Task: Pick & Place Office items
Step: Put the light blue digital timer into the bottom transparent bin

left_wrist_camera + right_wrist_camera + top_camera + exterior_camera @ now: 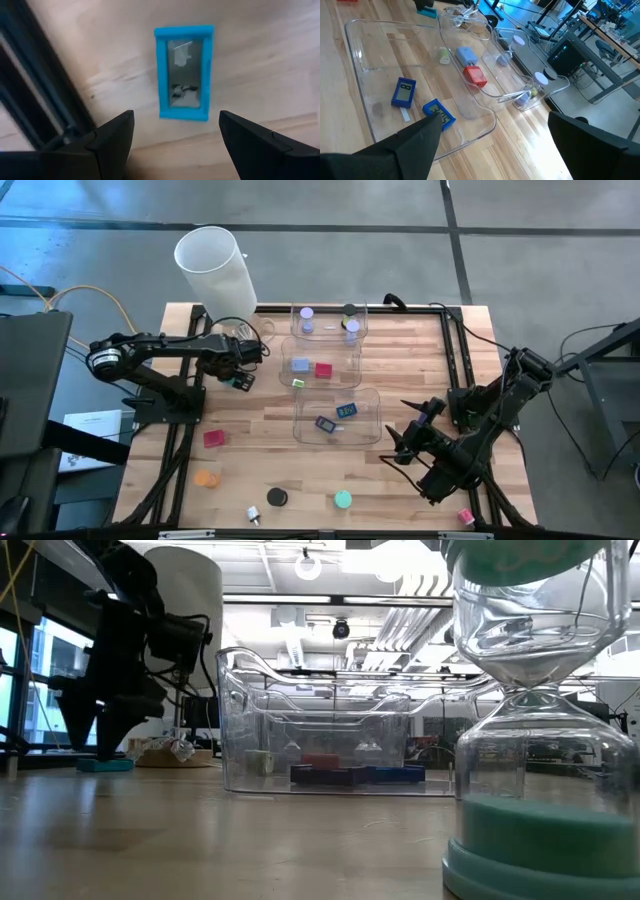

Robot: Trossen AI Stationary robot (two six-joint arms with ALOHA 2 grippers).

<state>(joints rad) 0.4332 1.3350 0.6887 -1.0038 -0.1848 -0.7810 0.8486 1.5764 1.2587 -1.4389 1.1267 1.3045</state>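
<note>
At the far left of the bench, hold the left hand spread and square over the blue-framed block lying flat on the wood, close beside the black frame rail. Going by the wrist view, ease forward to bring the block's long sides between the fingers, then lower straight and close gently across the narrow width. A thin, flat piece, likely to slip or tip under a skewed pinch. Once lifted, carry rightward to the clear bins, clearing the rims and keeping off the tall white cylinder just behind the arm. Nearer the front edge, leave for later the pink block, orange disc, black disc and teal-capped hourglass, all loose, apart from one another and out of the path. Already inside the bins: lavender-capped hourglasses in the far one, a red block beside a blue one in the middle, two blue blocks in the near one. On the right, mind the right hand, spread wide and empty, just beside the near bin's end. Probably some crowding there during a drop, so favour the bins' left side.
</note>
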